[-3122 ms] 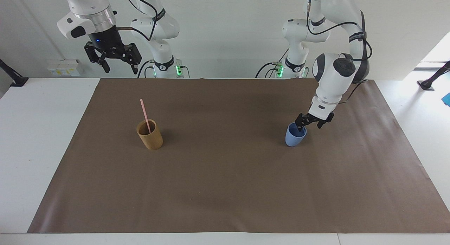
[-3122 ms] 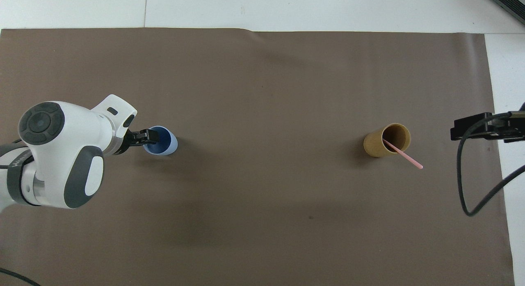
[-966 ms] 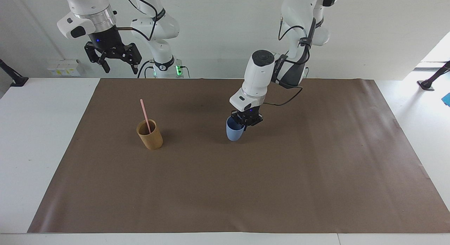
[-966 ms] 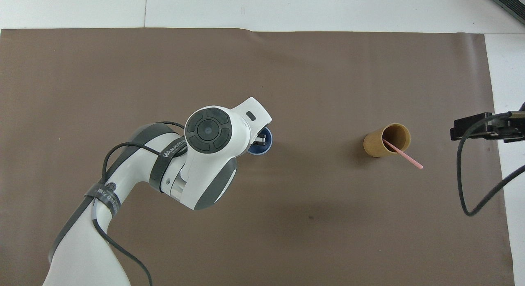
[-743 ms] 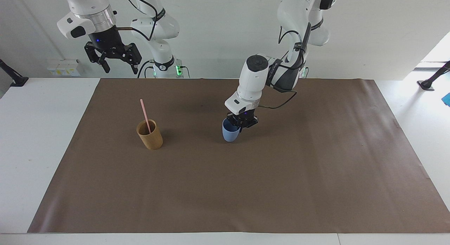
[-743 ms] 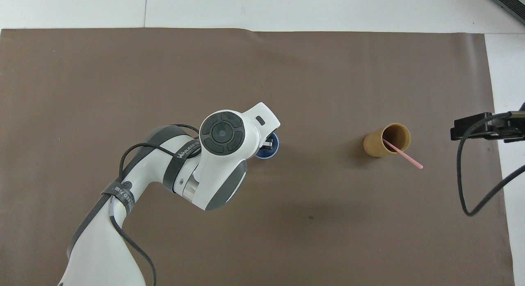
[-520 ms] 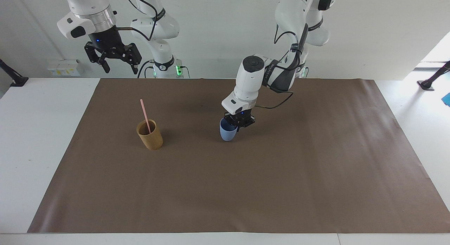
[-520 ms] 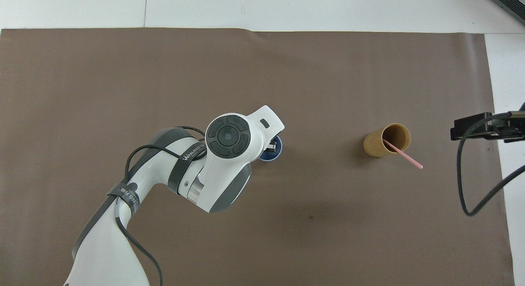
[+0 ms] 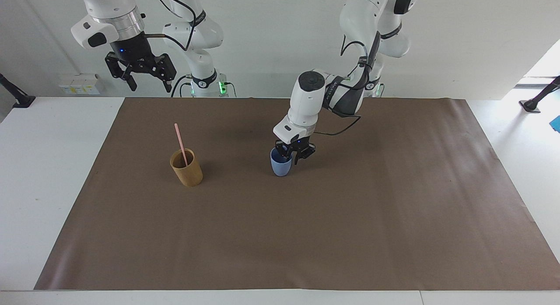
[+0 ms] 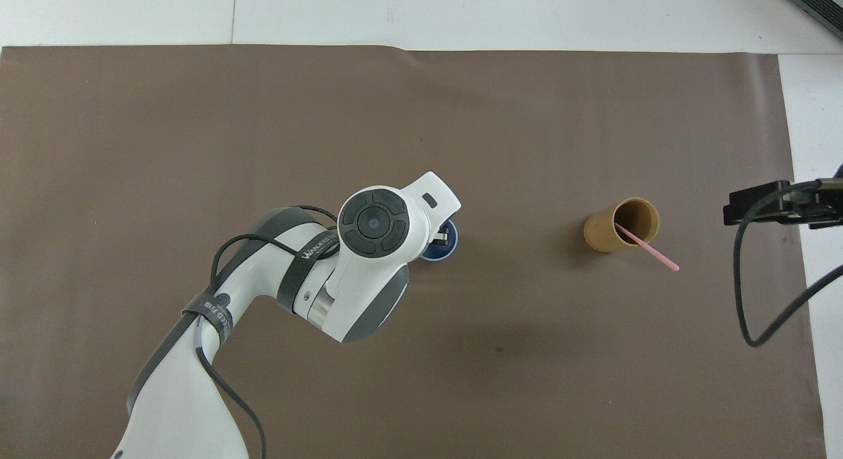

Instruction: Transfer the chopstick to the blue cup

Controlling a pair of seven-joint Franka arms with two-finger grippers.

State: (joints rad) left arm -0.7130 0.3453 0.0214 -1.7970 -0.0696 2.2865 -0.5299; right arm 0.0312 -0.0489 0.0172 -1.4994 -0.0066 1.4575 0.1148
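Note:
The blue cup (image 9: 280,167) stands on the brown mat near its middle; in the overhead view (image 10: 448,250) my left arm covers most of it. My left gripper (image 9: 292,156) is opening at the cup's rim, one finger inside and one outside; it also shows in the overhead view (image 10: 442,236). The pink chopstick (image 9: 180,141) leans in the tan cup (image 9: 187,170), toward the right arm's end of the mat, and both show in the overhead view: chopstick (image 10: 651,249), tan cup (image 10: 618,226). My right gripper (image 9: 146,79) waits open, high above the table edge by its base.
The brown mat (image 9: 280,235) covers most of the white table. My left arm's forearm and cable (image 10: 290,294) hang over the mat between the blue cup and the robots. Part of my right gripper (image 10: 757,205) shows above the mat's edge beside the tan cup.
My left gripper has carried the blue cup from the left arm's end of the mat to its middle, closer to the tan cup. The right arm, tan cup and chopstick have not moved.

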